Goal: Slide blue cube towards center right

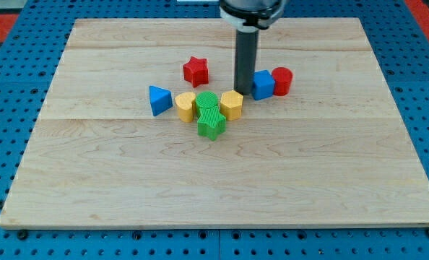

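Observation:
The blue cube (263, 84) sits on the wooden board, right of centre near the view's top. A red cylinder (282, 81) touches its right side. My dark rod comes down from the view's top, and my tip (243, 91) rests on the board just left of the blue cube, close to it or touching it. The tip is also just above the yellow hexagonal block (231, 105).
A red star (196, 71) lies left of the rod. A blue triangle (159, 100), a yellow block (185, 106) and two green blocks (209, 114) cluster left of the yellow hexagon. The wooden board (222, 195) lies on a blue pegboard.

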Controlling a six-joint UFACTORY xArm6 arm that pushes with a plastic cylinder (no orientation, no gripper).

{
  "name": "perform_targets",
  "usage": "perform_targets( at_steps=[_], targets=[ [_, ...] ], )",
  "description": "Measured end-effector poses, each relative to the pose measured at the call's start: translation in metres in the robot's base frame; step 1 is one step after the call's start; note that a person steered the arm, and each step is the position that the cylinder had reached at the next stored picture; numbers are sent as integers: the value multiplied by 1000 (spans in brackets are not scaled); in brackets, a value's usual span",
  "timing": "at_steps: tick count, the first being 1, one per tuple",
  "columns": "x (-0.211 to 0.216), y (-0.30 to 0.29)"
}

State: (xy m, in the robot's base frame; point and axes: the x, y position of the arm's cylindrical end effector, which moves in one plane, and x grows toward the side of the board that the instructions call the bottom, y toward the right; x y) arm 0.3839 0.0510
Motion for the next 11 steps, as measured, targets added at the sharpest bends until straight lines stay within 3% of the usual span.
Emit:
perform_targets(
  at_steps=[11],
  targets=[
    [-30, 44]
  ],
)
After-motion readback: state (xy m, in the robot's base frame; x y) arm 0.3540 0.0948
